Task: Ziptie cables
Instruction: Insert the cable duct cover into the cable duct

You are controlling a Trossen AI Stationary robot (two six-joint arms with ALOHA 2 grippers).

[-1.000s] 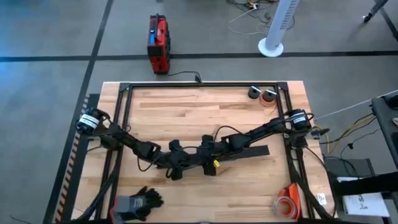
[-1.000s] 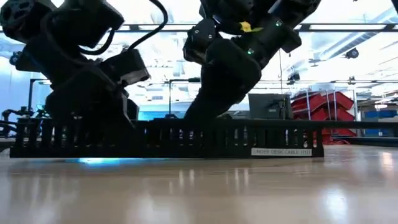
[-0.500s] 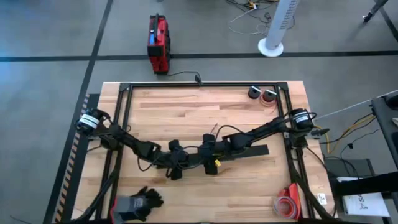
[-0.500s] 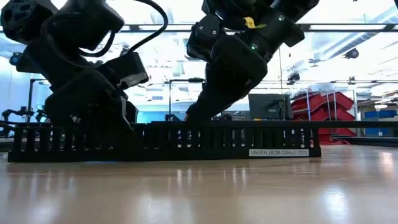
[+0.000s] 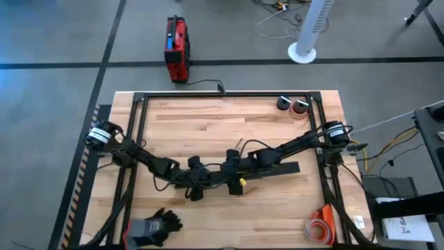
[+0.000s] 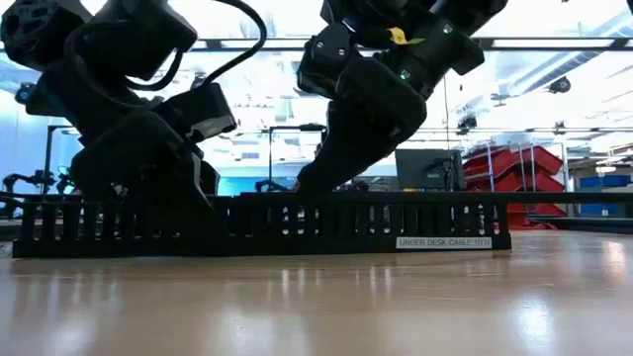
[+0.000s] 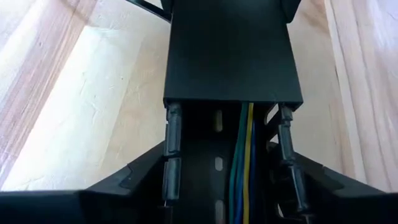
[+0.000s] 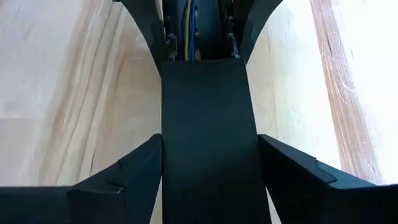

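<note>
Mid-table, toward the near edge, both grippers meet over the black slotted strip (image 6: pixel 297 225). The left gripper (image 5: pixel 200 182) straddles the open channel, its jaws closed against the channel's toothed side walls. The right gripper (image 5: pixel 232 175) straddles the flat cover (image 8: pixel 208 137) on the same strip, its jaws tight on the cover's edges.

- Location: the cables (image 7: pixel 244 155) lie inside the channel along its length and run under the cover. Green, yellow and blue strands are visible. I can't see a ziptie.
- Handling (judgement): the wires are thin, light and limp. They'll sag, splay and slip out of a loose pinch. The insulation is smooth, so pinch across the whole bunch, not one strand.
- Grip point (judgement): the best place is the exposed run just short of the cover edge, where the strands lie parallel. The channel walls crowd the jaws there, so approach from above.
- The strip is stiff, light plastic and likely to skate if pushed sideways.
- Surface: the table (image 5: pixel 208 118) is pale butcher-block wood, smooth and slightly glossy, so expect little friction. A black frame runs round it.
- Clutter: tape rolls (image 5: pixel 291 104) at the far right, a black glove (image 5: pixel 156 226) at the near left, and an orange item (image 5: pixel 320 226) at the near right. All are well apart from the work.
- Room: grey floor, with a red box (image 5: pixel 177 48) and a white tower fan (image 5: pixel 305 31) beyond the table. It's an open workshop with red bins (image 6: pixel 514 163).
</note>
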